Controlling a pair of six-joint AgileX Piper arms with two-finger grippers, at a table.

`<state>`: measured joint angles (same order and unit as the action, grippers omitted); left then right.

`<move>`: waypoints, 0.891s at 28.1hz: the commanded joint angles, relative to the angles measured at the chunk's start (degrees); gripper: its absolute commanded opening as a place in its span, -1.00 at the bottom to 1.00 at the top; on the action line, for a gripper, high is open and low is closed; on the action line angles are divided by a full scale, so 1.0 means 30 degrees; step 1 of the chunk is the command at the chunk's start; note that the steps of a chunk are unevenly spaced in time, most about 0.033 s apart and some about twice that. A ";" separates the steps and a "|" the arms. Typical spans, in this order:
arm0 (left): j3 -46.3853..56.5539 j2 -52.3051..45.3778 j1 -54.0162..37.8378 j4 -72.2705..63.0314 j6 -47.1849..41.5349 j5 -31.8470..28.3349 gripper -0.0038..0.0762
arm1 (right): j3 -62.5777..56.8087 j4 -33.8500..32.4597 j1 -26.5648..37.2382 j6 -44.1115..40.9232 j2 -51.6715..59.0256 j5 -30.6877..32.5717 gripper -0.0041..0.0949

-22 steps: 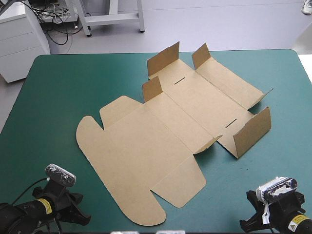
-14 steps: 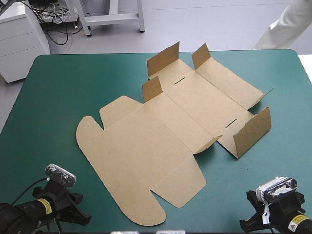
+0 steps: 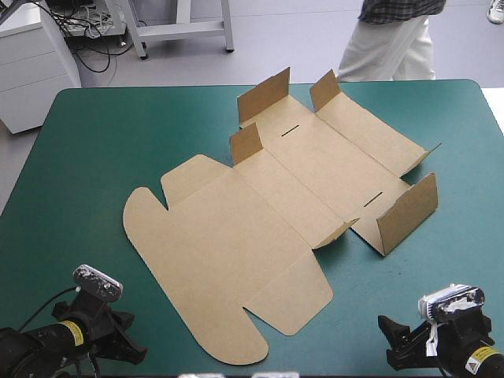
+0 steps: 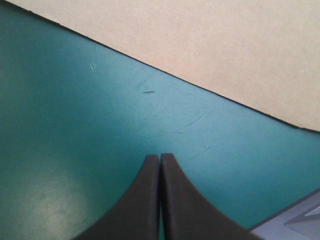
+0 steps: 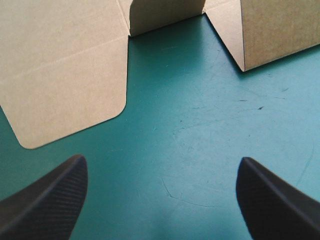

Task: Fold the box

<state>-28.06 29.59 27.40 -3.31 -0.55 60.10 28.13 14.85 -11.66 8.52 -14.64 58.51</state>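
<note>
Nearest to the robot, the left gripper (image 4: 160, 156) is holding its black fingers pressed together in one point. It is hovering over bare teal-green cover (image 3: 94, 150), just short of the box's (image 3: 260, 213) near-left rounded edge, in the same place as before. The right gripper (image 5: 162, 160) is now standing with its fingers wide apart; just before, in the high view, they were drawn in, and now they are reaching out toward the box's near side. Ahead of it a rounded flap (image 5: 65, 75) is lying flat, and a raised side wall (image 5: 280, 30) is standing beside open cover.

The box is resting in the middle of the table, unmoved, running slantwise from near-left to far-right. Its near half is lying flat; on its far half, short tabs and the side wall are standing up.

A wide bare band is lying left of the box, a narrower one right of it. The box's farthest tabs are standing close to the table's far edge.
</note>
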 commanded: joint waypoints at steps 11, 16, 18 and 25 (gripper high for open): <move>-0.0396 0.0069 0.0112 -0.0105 -0.0170 -0.0723 -0.98 | 0.0446 0.2929 0.0011 -0.8177 -0.0329 -0.3169 0.76; -0.0396 0.0069 0.0112 -0.0767 -0.0170 -0.0636 -0.98 | 0.0446 0.4202 0.0011 -1.0506 -0.1288 -0.4403 0.76; -0.0396 0.0069 0.0112 -0.0768 -0.0170 -0.0670 -0.98 | 0.0446 0.4755 0.0011 -1.0513 -0.1891 -0.5346 0.76; -0.0396 0.0069 0.0112 -0.0617 -0.0170 -0.0948 -0.98 | 0.0446 0.4956 0.0011 -1.0440 -0.4995 -0.7854 0.76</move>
<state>-28.06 29.59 27.40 -4.70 -0.55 59.92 28.13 27.91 -11.66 -23.02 -25.60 39.89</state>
